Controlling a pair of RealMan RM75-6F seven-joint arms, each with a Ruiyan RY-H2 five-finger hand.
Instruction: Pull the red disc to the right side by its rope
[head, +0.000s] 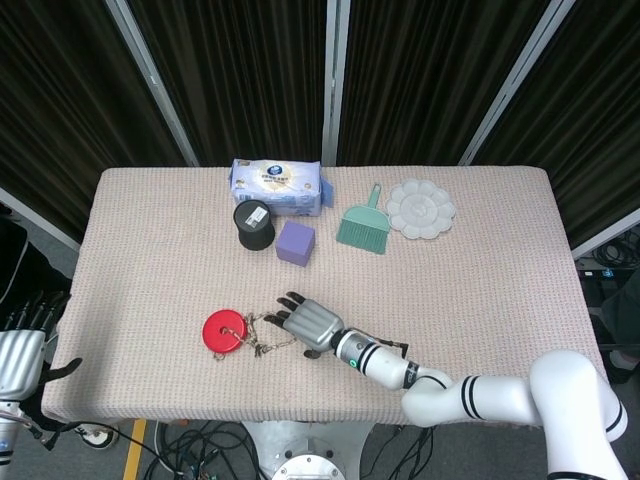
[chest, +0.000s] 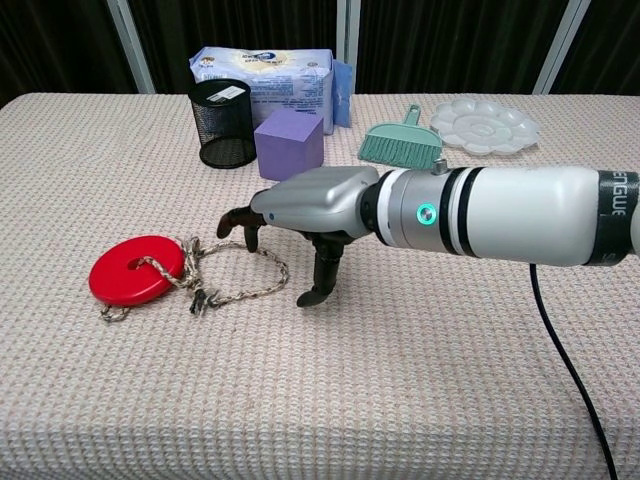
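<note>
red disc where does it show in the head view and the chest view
Head view: the red disc lies left of centre near the table's front edge, left of the right hand.
Chest view: the red disc lies far left at mid height.
Shared landmark: the rope looping off the disc's right side.

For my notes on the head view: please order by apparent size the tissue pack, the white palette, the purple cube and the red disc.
1. tissue pack
2. white palette
3. red disc and purple cube look about equal; I would not rank them.
</note>
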